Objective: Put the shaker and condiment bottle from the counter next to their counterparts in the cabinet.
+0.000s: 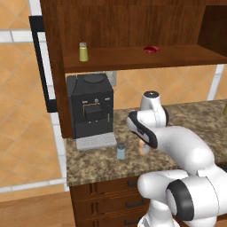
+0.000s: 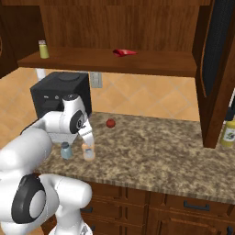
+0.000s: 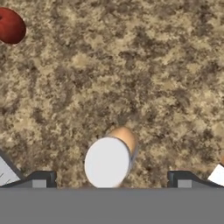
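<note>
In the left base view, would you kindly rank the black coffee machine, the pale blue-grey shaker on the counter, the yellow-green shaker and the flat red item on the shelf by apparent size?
1. Black coffee machine, largest by far.
2. Pale blue-grey shaker and yellow-green shaker: alike, unranked.
3. Flat red item, smallest, though farther away.

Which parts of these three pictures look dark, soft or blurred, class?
Left base view: even, flat light; the cabinet is darker under its shelf. Right base view: the cabinet's left inner wall lies in deep shade, and the bottle looks soft-edged beside the shaker. Hand view: the counter speckle is smeared, and the bottle's white cap shows as a plain pale disc.
</note>
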